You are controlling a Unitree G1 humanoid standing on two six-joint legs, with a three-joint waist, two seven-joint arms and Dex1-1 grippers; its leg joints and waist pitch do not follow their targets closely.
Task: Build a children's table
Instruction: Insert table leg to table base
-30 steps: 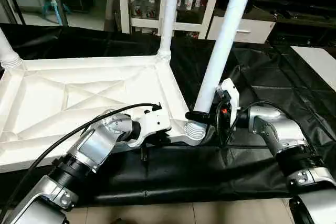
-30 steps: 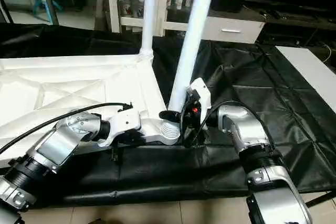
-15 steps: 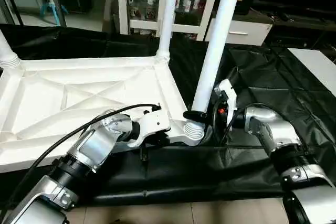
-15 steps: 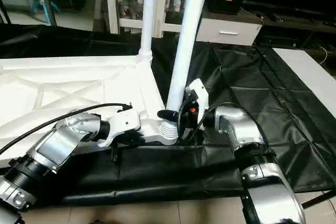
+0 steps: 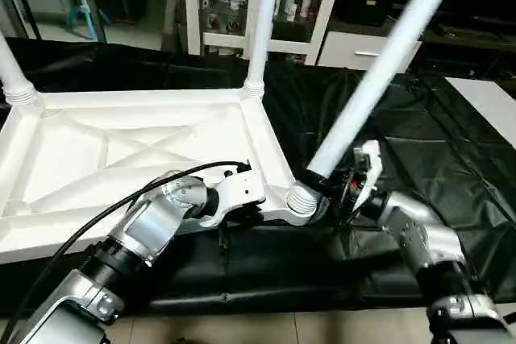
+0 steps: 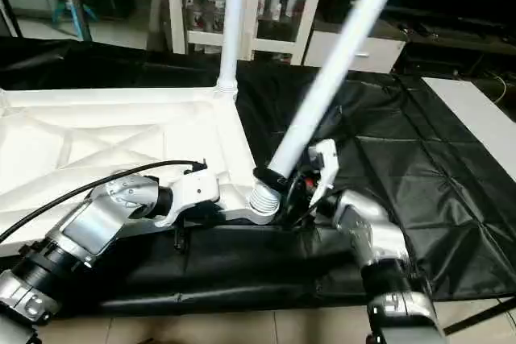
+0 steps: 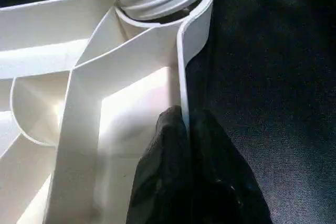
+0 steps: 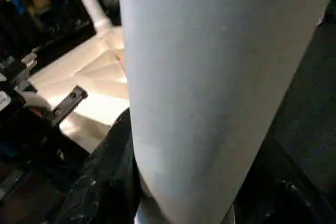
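A glass-door cabinet (image 5: 242,6) stands behind the black-draped worktable (image 5: 451,167); a white drawer unit (image 5: 355,50) sits just beside the cabinet.

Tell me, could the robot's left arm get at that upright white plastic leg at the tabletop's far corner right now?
Probably not: the left gripper is clamped on the near rim of the white ribbed tabletop, and the upright leg stands across the whole top.

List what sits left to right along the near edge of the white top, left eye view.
Left hand pinching the tabletop rim → ribbed corner socket → tilted leg → right hand gripping that leg.
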